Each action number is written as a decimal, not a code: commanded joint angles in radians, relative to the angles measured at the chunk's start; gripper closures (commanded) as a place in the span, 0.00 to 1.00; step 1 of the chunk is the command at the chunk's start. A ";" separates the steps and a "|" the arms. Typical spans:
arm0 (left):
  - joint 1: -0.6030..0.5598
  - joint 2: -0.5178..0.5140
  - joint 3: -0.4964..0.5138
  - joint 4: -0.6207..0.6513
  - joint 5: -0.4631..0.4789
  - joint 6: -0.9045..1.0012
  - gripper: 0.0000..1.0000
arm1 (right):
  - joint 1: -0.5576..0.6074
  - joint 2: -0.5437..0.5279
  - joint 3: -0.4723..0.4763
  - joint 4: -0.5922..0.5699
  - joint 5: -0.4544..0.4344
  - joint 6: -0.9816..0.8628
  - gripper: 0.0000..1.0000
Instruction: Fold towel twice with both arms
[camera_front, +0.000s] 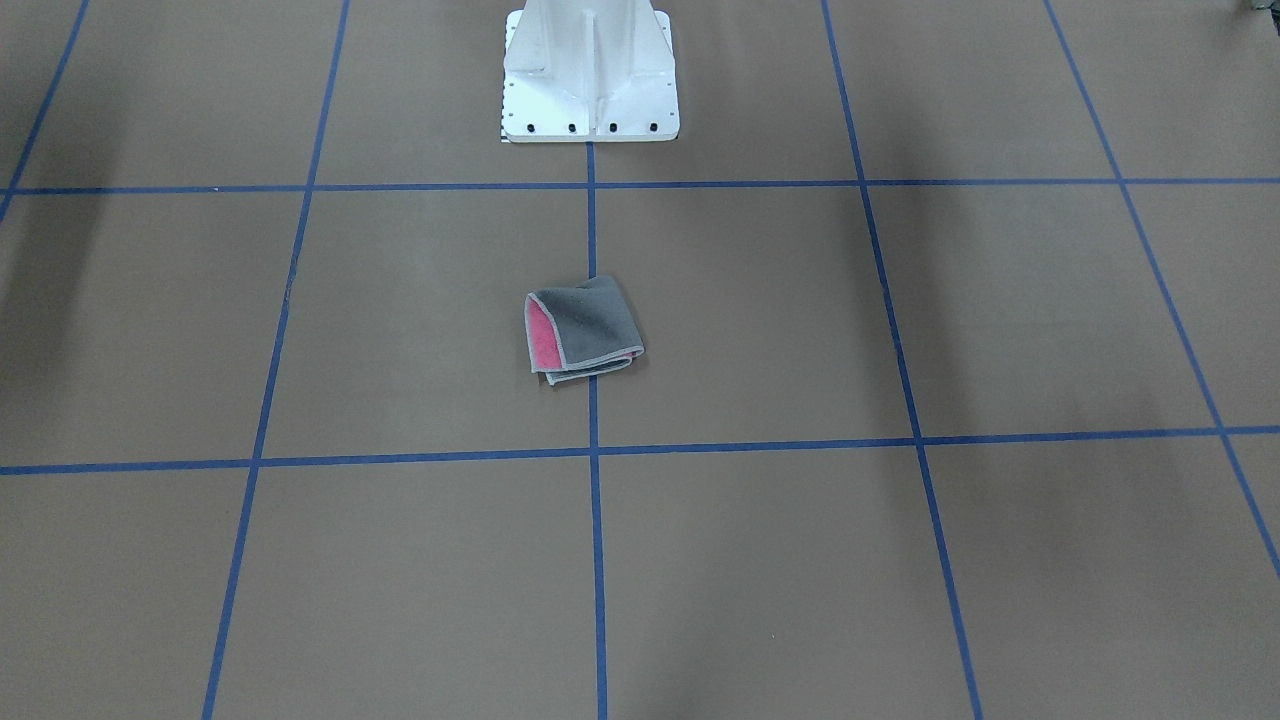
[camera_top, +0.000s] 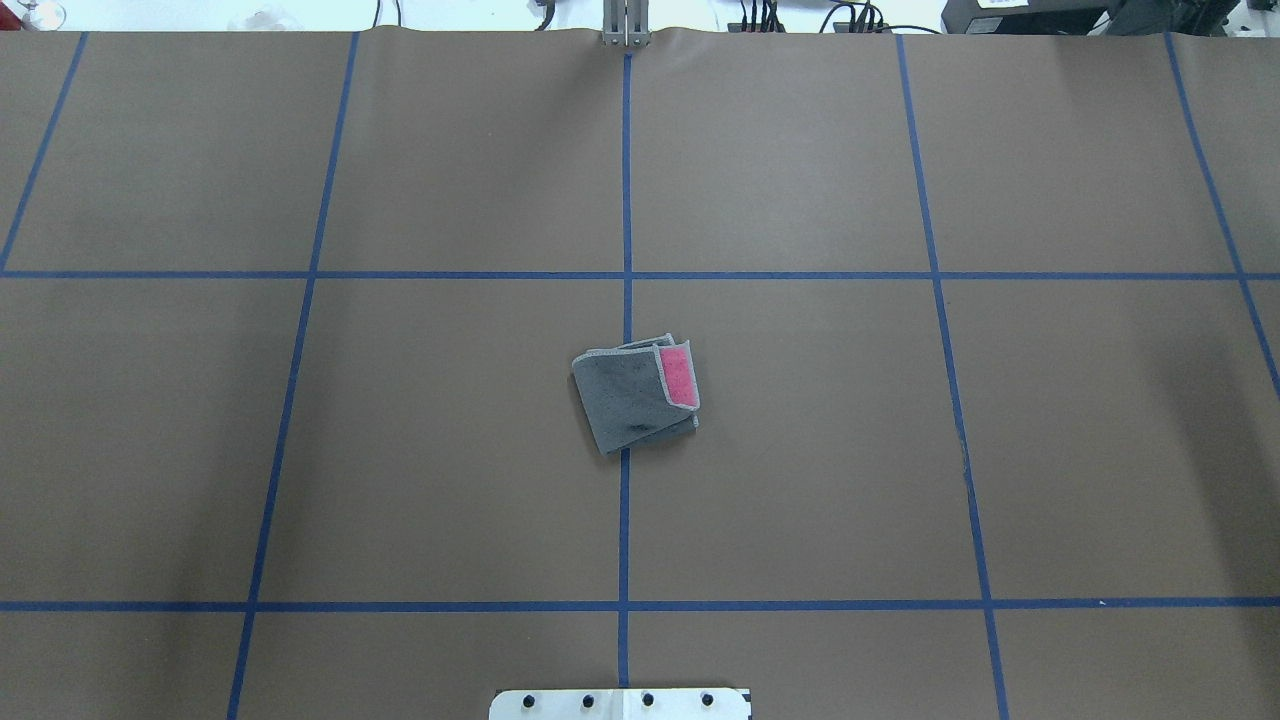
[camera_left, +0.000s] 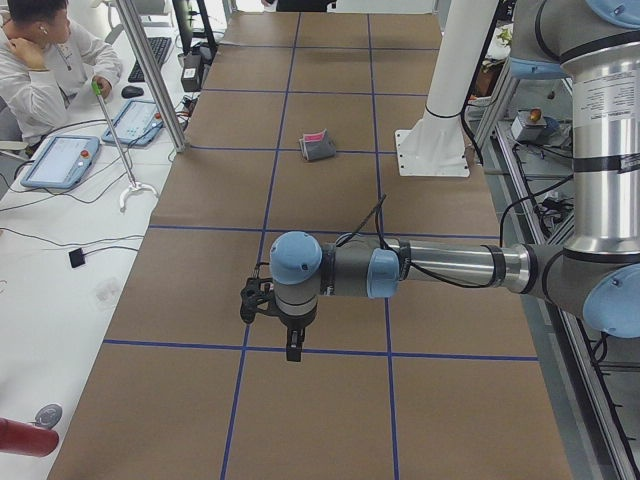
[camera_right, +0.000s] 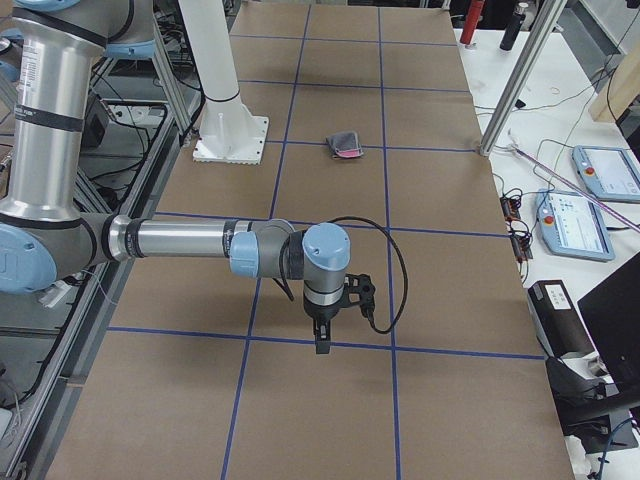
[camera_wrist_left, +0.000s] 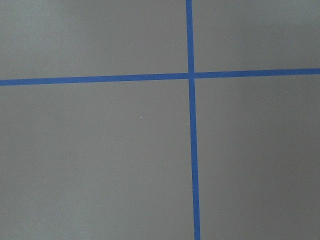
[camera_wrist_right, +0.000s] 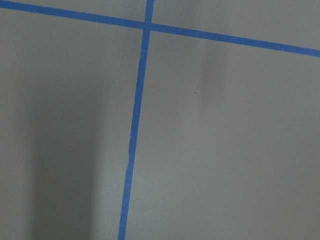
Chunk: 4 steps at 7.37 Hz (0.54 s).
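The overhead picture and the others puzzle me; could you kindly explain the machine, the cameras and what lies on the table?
It is a two-armed robot on a white pedestal, at a brown table. Two cameras look down, one behind the robot, one facing it; both show a folded towel, grey with pink peeking out. Cameras at the table's ends show the left arm and right arm stretched out, far from the towel. The left tool and right tool carry nothing; open or shut, I cannot tell. Wrist cameras see only table.
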 joint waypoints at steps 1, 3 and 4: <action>0.001 0.003 0.001 -0.002 -0.001 0.000 0.00 | 0.000 0.001 0.000 0.000 0.000 0.000 0.00; 0.001 0.004 -0.007 -0.002 -0.001 0.001 0.00 | 0.000 0.003 -0.001 0.000 0.000 0.000 0.00; 0.001 0.017 -0.010 0.000 -0.001 0.001 0.00 | 0.000 0.001 -0.001 0.000 0.000 0.000 0.00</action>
